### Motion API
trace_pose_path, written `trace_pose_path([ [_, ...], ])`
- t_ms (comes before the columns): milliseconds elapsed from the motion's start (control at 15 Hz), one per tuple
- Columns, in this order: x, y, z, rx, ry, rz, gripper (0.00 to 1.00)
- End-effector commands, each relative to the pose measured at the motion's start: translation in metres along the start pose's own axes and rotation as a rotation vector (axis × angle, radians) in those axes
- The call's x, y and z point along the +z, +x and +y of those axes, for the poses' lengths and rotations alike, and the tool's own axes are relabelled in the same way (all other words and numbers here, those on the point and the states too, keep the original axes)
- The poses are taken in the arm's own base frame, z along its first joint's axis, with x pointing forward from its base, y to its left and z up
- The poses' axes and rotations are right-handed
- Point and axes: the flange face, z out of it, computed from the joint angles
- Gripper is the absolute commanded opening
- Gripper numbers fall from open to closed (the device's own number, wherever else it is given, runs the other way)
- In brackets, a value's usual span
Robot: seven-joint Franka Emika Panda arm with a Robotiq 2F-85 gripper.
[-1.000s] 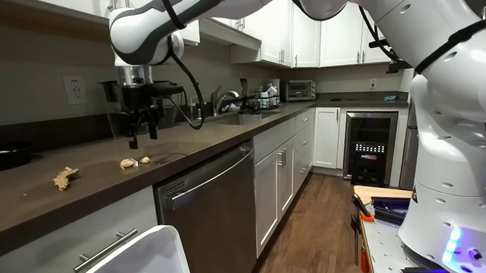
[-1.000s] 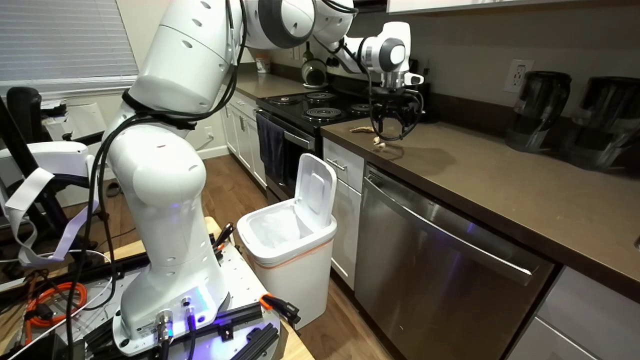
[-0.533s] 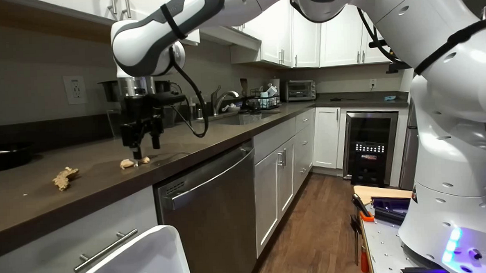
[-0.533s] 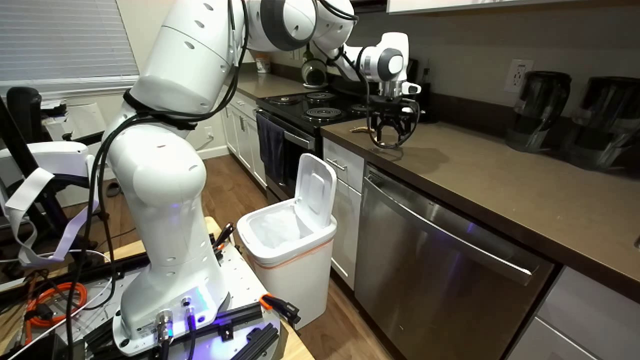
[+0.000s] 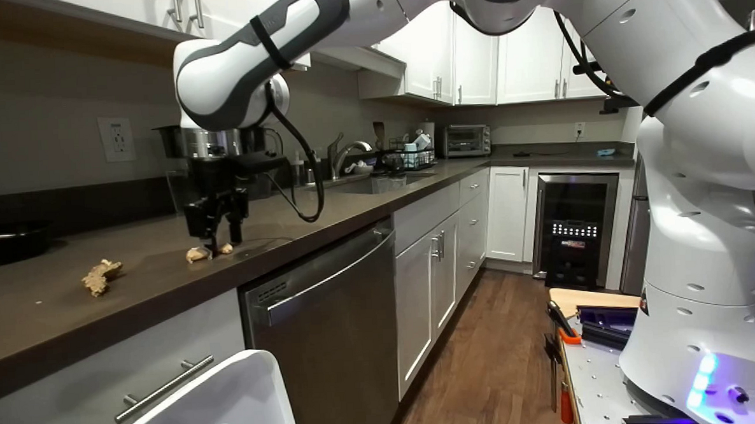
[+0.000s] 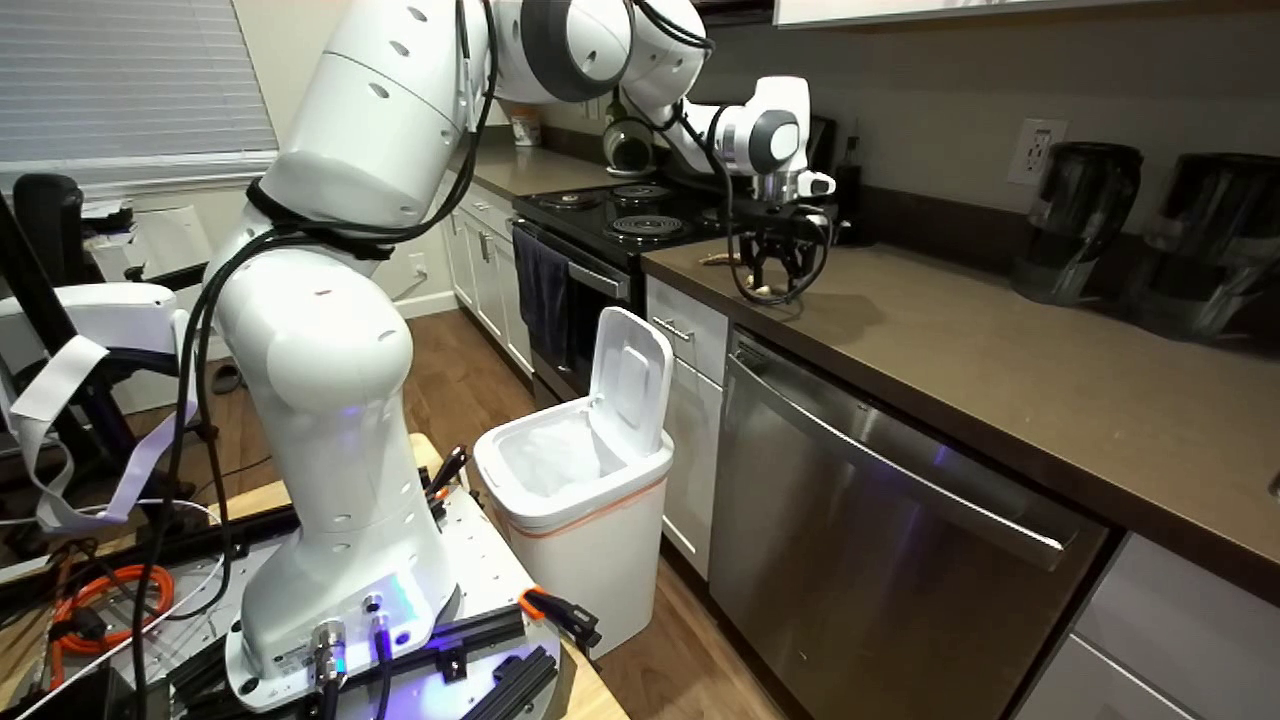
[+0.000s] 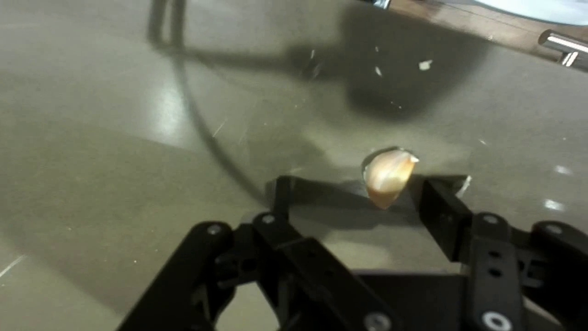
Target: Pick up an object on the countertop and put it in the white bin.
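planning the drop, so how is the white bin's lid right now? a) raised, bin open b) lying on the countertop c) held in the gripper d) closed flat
a, as an exterior view shows the lid standing up at one side of the white bin, leaving it open on top.

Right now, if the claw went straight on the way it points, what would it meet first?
Probably the countertop: the claw points down with jaws open, and in the wrist view the pale lump shows between them. I can't tell how much gap there is, if any.
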Motion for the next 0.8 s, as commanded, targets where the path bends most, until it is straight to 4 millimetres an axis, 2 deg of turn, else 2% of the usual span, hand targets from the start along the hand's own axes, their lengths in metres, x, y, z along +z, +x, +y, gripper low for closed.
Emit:
trace_pose_path([
  [0,-0.0041,-0.0041,-0.0037,0.035,-0.002,-0.011,0.67],
  [67,-0.0048,-0.0040,-0.0039,0.039,-0.002,-0.010,0.52],
  [133,-0.0051,-0.0039,-0.0042,0.040,-0.001,-0.006,0.43],
  [200,-0.0045,-0.0045,-0.0041,0.044,-0.003,-0.008,0.41],
  [267,-0.0052,-0.0043,-0.0054,0.048,-0.002,-0.010,0.34],
  [333,-0.0059,-0.0045,-0.0062,0.054,-0.002,-0.011,0.37],
  [467,-0.0071,-0.0049,-0.0083,0.063,-0.005,-0.019,0.34],
  [533,-0.0073,-0.0054,-0.0088,0.070,-0.007,-0.025,0.42],
  [600,-0.0081,-0.0055,-0.0090,0.070,-0.012,-0.026,0.62],
  [733,-0.0072,-0.0069,-0.0063,0.079,-0.023,-0.036,0.73],
])
